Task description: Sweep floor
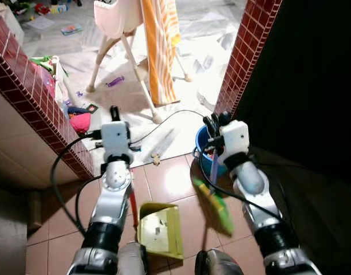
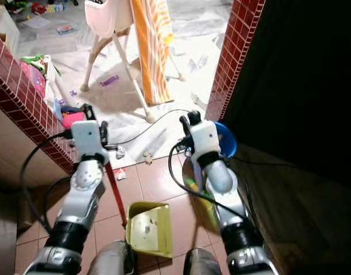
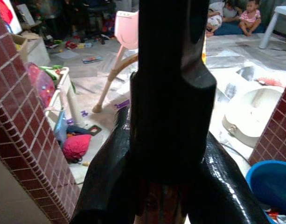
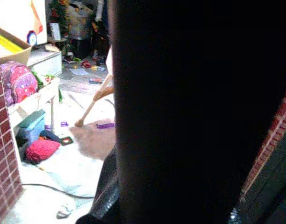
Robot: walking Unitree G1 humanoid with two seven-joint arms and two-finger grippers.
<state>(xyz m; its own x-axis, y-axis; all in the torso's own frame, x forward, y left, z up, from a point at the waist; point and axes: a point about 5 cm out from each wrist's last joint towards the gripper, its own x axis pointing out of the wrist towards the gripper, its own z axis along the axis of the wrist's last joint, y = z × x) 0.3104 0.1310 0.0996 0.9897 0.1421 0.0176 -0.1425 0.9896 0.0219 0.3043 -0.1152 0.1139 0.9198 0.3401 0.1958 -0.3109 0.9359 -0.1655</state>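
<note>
left claw (image 1: 114,113) closed round the red dustpan handle (image 2: 115,192); yellow dustpan (image 1: 161,229) on the floor below it. right claw (image 1: 216,121) grips the broom (image 1: 214,201). advice: keep pan lip flat, sweep short strokes toward it.

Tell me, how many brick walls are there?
2. One brick wall stands on the robot's left, the other brick wall on its right, with the doorway between them. More may be hidden.

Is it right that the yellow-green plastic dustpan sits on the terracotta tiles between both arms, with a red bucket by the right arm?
Not quite: the bucket by the right arm is blue, not red, as the left eye view shows. The yellow-green plastic dustpan does sit on the terracotta floor tiles between both arms.
</note>
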